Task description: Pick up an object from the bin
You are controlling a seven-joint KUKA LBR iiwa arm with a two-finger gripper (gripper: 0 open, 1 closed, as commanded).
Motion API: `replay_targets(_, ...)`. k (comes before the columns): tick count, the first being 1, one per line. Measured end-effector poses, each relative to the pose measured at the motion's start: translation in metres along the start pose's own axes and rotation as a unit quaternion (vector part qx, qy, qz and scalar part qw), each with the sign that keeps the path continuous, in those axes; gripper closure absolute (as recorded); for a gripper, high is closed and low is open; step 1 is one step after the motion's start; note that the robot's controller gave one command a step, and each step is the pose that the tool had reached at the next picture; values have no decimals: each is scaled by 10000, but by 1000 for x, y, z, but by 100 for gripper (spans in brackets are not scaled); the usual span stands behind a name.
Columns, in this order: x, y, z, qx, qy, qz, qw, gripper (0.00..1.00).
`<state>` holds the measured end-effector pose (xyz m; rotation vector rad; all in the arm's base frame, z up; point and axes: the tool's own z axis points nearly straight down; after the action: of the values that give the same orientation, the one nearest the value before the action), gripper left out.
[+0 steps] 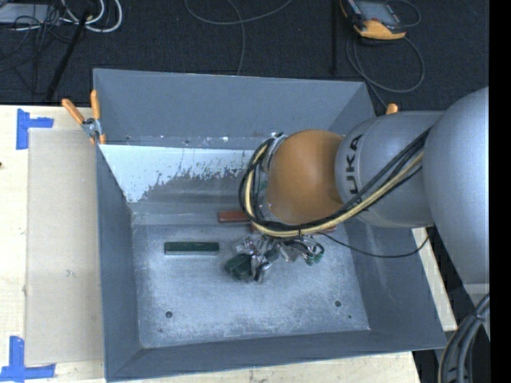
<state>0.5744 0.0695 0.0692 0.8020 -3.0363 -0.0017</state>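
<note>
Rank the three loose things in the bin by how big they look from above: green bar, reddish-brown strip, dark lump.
1. green bar: plainly the largest, long and flat on the bin floor.
2 or 3. dark lump and reddish-brown strip: unsure, because the arm's orange cover hides part of the strip.

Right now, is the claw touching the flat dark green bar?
No, the flat dark green bar lies on the grey metal bin floor, well apart from the claw.
</note>
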Motion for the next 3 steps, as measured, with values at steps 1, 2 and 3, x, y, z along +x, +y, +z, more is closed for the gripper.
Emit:
replay_targets(1,0,0,0,0,-2,-1,10000,0)
replay_targets(2,0,0,0,1,-2,-2,10000,100)
replay_targets(3,0,0,0,1,-2,-3,10000,0)
